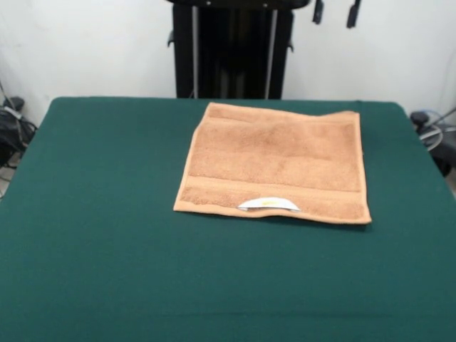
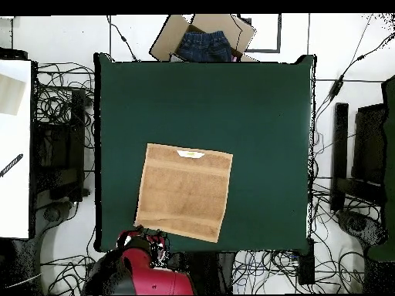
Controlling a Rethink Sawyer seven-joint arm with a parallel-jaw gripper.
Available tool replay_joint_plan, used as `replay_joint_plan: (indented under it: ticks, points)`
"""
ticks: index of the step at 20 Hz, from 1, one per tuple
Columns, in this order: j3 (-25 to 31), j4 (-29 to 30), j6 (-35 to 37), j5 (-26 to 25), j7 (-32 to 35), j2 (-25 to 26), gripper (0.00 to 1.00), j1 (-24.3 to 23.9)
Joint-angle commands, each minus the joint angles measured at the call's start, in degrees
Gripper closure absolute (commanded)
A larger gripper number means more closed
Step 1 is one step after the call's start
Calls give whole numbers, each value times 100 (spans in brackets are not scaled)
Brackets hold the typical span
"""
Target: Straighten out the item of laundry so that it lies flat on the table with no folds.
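Green table (image 1: 107, 235) holds the towel (image 1: 274, 162) near the robot's edge, seemingly flat. Gripper (image 1: 335, 12) retracted above — fingertips apart, empty. Risk: another grab w/ nothing to fix would re-wrinkle it.

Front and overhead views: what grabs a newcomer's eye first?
The tan towel, spread nearly flat on the green table toward the robot's side, with its white label on the edge away from the robot. Next, the gripper tips, drawn back at the front view's top edge. Overhead, an open cardboard box holding denim sits beyond the table's far edge.
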Motion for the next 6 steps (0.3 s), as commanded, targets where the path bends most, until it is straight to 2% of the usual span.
replay_joint_plan:
  ticks: [1,6]
  points:
    - [-76,-302,589,-274,627,11,0,41]
    - [-99,-333,637,-271,662,11,0,78]
